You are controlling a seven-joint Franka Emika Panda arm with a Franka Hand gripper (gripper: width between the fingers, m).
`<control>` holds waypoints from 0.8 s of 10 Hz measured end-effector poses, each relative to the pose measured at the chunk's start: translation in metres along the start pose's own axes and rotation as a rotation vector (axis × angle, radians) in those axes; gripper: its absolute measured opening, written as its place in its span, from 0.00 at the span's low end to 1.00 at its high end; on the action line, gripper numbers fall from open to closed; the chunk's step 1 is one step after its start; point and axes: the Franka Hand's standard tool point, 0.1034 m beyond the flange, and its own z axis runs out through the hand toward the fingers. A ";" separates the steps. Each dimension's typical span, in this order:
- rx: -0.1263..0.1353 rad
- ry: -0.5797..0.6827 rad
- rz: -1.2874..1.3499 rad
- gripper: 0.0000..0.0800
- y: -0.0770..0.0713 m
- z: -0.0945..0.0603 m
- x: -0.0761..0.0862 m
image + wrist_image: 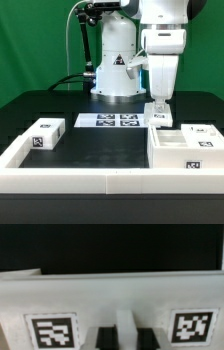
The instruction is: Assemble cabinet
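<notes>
The black table point(100, 150) fills the scene, edged at the front and the exterior view's left by a low white rail point(60, 178). The arm point(160, 40) reaches down on the exterior view's right. The cabinet point(185, 155) sits at the front right, against the rail. The marker board point(107, 121) lies mid-table, and one block point(44, 135) sits well to the left. The gripper point(160, 106) is over a small tagged block point(160, 119) at the cabinet's far corner. Its fingers point(104, 339) stand narrow on either side of a white strip (I cannot tell whether they pinch it), before a two-tag panel point(120, 291).
</notes>
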 end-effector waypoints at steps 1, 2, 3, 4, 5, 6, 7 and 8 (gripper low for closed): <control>-0.001 0.001 0.007 0.09 0.002 0.000 0.002; 0.000 0.002 0.015 0.09 0.001 0.001 0.005; 0.001 0.003 0.014 0.09 0.001 0.002 0.007; 0.003 0.003 0.015 0.09 0.001 0.003 0.007; 0.006 0.004 0.016 0.09 0.001 0.005 0.007; 0.004 0.005 0.015 0.09 0.002 0.004 0.006; 0.004 0.005 0.011 0.09 0.003 0.004 0.006; 0.008 0.002 0.010 0.09 0.003 0.004 0.007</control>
